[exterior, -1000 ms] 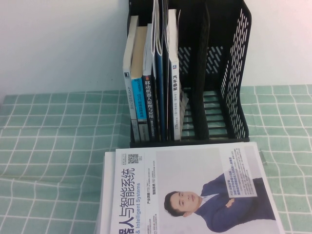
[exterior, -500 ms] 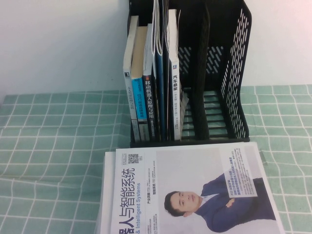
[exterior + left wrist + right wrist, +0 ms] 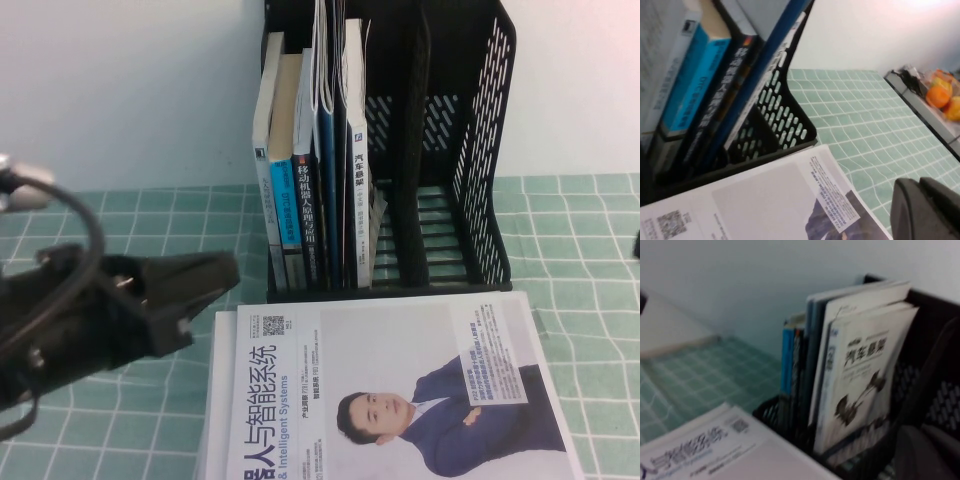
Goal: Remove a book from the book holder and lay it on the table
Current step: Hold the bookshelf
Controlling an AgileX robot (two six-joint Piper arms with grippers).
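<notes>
Nearest, a magazine (image 3: 390,390) lies flat on the bench (image 3: 90,240), its far edge just short of the holder (image 3: 490,150); the left gripper (image 3: 205,280) hangs high at the magazine's left edge, whether its fingers are parted or clenched I cannot tell; the right gripper (image 3: 925,452) is near the holder's right side, fingers clenched on nothing; the book (image 3: 355,170) stands upright in the holder, rightmost of the row beside the blue-spined books (image 3: 285,190); the slots to its right stand open; green cloth lies bare on both sides.
</notes>
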